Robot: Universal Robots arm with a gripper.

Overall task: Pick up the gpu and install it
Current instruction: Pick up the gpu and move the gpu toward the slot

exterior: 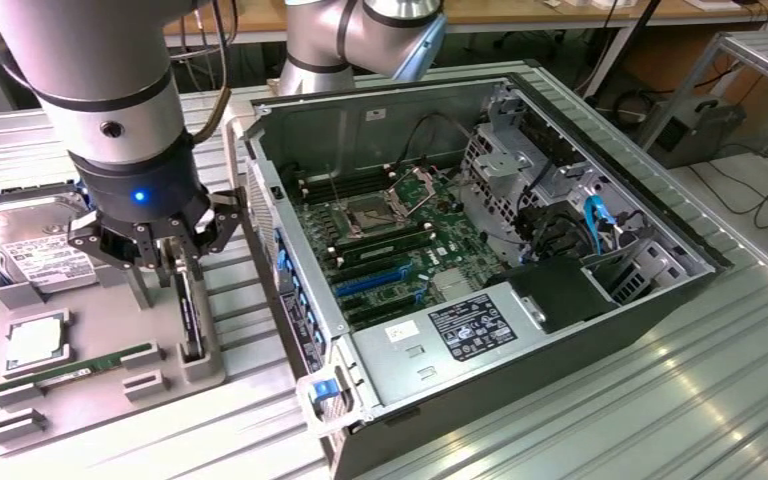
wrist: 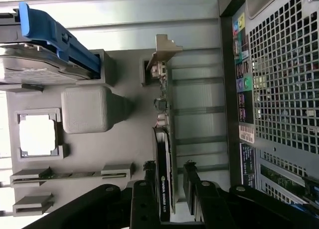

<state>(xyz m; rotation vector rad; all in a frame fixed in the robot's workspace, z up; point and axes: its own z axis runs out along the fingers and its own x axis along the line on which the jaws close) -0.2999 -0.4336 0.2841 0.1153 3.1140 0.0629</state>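
- Gripper (exterior: 171, 262) hangs low over the gray tray (exterior: 91, 395) in the exterior view's left, jaws part open. In the wrist view its fingers (wrist: 191, 179) straddle the gpu (wrist: 163, 164), one on each face. A gap shows on at least one side, so nothing is clamped yet.
- Drive (exterior: 31, 250) lies flat at the tray's far-left end, in its own pocket, well clear of the arm.
- CPU (exterior: 37, 340) sits in a square recess below the drive, and the RAM (exterior: 71, 372) lies in a narrow groove nearer the lower edge. Each part seems to have a nest that fixes its pose.
- Gpu (exterior: 191, 320) stands on its long edge in slotted blocks at the tray's right side, just beside the case. Standing it upright likely leaves both flat faces free for a pinch from above. Its bracket (wrist: 164, 49) is at the end away from the fingers.
- Case (exterior: 261, 180) lies open on its side, centre to right of the frame, with the board facing up. Its blue slots (exterior: 373, 283) are bare, so the card is not installed.
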